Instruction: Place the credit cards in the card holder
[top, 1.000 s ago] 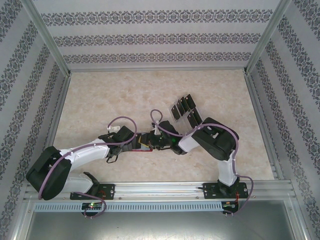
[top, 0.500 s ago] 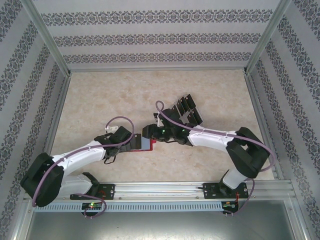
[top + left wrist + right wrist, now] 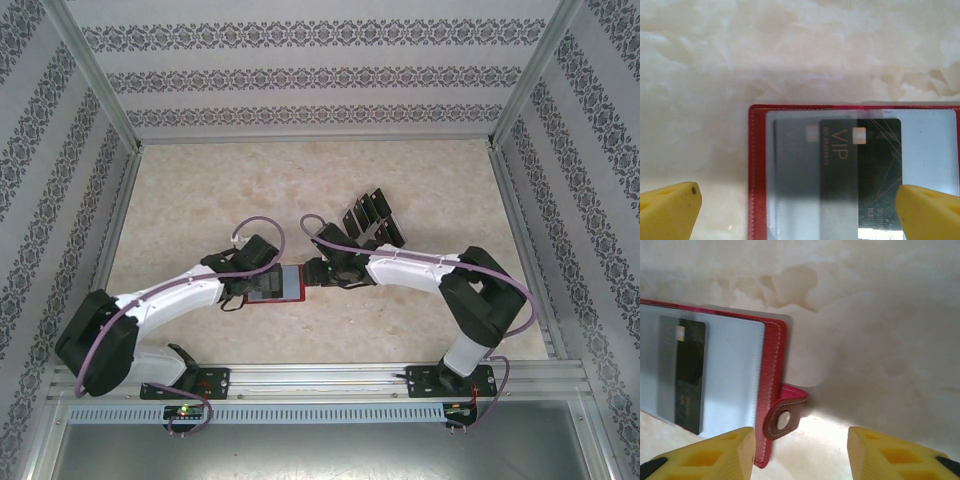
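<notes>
Left wrist: card holder [image 3: 758, 170] under left hand [image 3: 797, 201].

Tabletop [image 3: 220, 190]: pale beige, marbled, cloudy veins with a brownish patch. Clear plastic rack [image 3: 368, 228] stands right of centre, slots tilted. Walls [image 3: 320, 70] papered in grey damask stripes on three sides. Aluminium posts [image 3: 95, 75] at the corners. Metal rail [image 3: 320, 378] along the near edge, with a perforated white strip [image 3: 300, 413] just below it.
</notes>
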{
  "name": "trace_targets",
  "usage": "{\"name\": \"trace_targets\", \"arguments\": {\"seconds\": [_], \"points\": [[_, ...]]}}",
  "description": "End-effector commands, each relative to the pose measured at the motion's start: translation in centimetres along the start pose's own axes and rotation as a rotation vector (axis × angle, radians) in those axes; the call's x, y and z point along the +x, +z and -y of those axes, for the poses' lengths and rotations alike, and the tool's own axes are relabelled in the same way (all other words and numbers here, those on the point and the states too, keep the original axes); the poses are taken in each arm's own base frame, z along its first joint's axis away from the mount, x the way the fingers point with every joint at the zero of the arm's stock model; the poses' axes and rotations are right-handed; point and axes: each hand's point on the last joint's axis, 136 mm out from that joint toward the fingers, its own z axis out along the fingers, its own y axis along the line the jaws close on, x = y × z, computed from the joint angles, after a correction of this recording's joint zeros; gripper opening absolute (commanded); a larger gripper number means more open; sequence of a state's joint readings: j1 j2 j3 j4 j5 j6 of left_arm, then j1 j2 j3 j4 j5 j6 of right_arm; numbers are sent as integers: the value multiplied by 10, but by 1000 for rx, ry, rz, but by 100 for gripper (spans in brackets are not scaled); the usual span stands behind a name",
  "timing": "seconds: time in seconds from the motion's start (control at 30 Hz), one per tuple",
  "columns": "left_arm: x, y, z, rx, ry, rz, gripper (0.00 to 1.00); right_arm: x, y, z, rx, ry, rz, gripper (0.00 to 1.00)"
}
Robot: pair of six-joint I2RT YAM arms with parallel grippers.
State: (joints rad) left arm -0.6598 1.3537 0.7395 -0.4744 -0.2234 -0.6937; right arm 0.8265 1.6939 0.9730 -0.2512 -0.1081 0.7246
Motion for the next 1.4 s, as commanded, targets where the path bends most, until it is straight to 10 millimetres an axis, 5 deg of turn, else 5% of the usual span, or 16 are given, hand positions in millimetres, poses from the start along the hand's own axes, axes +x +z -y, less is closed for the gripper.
{"name": "trace_targets", "arguments": {"seconds": [0.0, 0.33, 0.47, 1.37], "points": [[-7, 1, 23, 52, 43, 14, 100, -11, 1, 2, 21, -12, 24, 48], [-2, 18, 34, 12, 75, -3, 100, -8, 7, 8, 33, -5, 20, 8], [1, 25, 28, -26, 76, -4, 100, -7, 6, 11, 35, -3, 21, 1], [15, 23, -24, -169, 19, 12, 100, -4, 5, 25, 59, 16, 16, 0]]}}
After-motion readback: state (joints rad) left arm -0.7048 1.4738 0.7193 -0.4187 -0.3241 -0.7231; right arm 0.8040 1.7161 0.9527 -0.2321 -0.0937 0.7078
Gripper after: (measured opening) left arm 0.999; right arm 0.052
